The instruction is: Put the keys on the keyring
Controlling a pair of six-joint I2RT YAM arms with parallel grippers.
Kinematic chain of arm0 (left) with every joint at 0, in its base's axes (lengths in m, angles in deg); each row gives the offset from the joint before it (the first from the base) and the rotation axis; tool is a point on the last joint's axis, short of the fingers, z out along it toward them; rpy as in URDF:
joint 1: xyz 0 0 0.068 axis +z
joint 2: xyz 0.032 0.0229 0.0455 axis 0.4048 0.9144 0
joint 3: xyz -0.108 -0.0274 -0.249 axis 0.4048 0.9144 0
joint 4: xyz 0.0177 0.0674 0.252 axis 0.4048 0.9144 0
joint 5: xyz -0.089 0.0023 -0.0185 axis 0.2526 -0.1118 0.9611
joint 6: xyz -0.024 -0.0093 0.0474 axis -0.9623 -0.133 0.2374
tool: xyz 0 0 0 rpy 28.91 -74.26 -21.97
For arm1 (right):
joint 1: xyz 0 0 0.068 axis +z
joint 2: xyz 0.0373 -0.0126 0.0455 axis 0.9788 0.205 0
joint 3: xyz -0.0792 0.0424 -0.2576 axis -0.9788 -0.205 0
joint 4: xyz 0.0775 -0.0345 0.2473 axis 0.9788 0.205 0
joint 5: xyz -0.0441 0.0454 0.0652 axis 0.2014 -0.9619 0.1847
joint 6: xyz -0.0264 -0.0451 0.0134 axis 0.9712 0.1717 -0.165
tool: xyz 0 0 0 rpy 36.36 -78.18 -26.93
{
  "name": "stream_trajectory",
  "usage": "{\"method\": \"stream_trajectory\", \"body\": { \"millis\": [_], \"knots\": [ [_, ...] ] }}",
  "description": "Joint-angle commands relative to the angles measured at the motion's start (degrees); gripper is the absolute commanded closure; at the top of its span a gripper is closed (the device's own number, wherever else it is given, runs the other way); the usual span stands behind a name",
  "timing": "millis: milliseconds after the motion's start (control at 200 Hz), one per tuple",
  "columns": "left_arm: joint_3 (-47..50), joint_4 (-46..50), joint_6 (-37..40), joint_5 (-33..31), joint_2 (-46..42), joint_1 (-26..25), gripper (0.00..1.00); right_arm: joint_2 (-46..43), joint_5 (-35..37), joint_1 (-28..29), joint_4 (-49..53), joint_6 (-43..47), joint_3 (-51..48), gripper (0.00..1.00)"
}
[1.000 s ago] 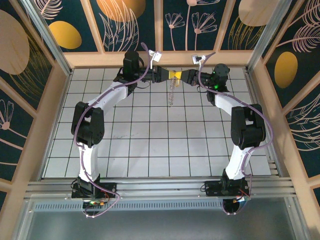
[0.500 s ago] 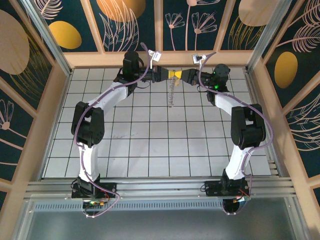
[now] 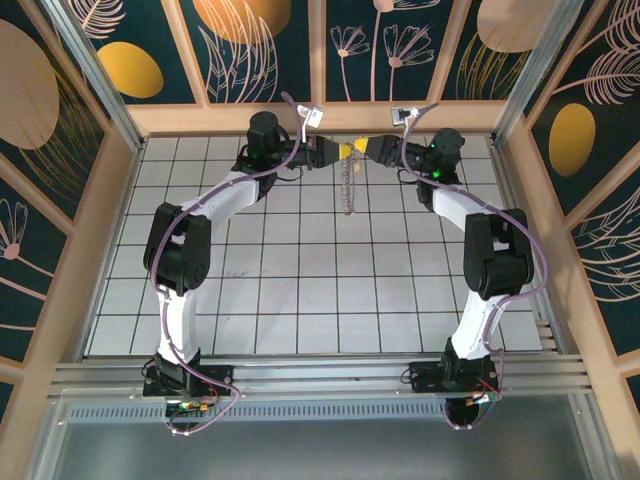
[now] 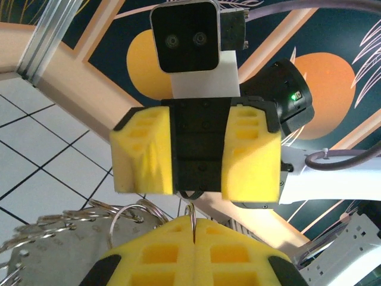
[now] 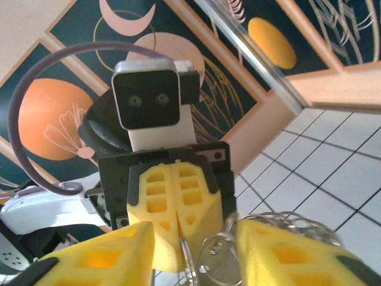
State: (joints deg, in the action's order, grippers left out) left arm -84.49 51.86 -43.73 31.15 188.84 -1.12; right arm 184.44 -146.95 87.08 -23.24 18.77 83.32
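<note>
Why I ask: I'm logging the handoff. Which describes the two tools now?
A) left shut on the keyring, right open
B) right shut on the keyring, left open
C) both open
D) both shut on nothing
A: in the left wrist view the left tool is pressed shut on a wire loop of the keyring, while the right tool opposite it stands apart.
</note>
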Motion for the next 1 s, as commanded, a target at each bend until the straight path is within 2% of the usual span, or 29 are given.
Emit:
{"method": "stream_trajectory", "body": {
  "millis": [0,125,225,440,505,996],
  "knots": [
    [-0.2,-6.5,-2.0,-0.1,-3.3,-0.3,1.00,-4.6,2.4,-2.7,-5.2,-2.0,-2.4,0.55],
    [-0.1,-6.8,-2.2,-0.3,-3.9,-0.3,1.00,-7.6,3.9,-4.6,-5.6,-1.4,-6.5,0.53],
    [-0.3,-7.3,-2.7,-0.2,-4.1,-0.3,1.00,-10.7,5.1,-4.6,-2.4,2.9,-9.8,0.53],
    [-0.9,-7.3,-3.3,1.3,-4.6,-0.3,1.00,-18.4,9.2,-1.8,20.2,24.9,-12.5,0.52],
    [-1.1,-7.3,-3.4,1.6,-4.6,-0.3,1.00,-19.6,10.3,-0.7,24.5,29.1,-12.3,0.51],
    [-1.7,-7.4,-4.2,4.0,-4.7,-0.5,1.00,-17.3,10.8,2.5,31.0,36.2,-7.6,0.50]
  ]
}}
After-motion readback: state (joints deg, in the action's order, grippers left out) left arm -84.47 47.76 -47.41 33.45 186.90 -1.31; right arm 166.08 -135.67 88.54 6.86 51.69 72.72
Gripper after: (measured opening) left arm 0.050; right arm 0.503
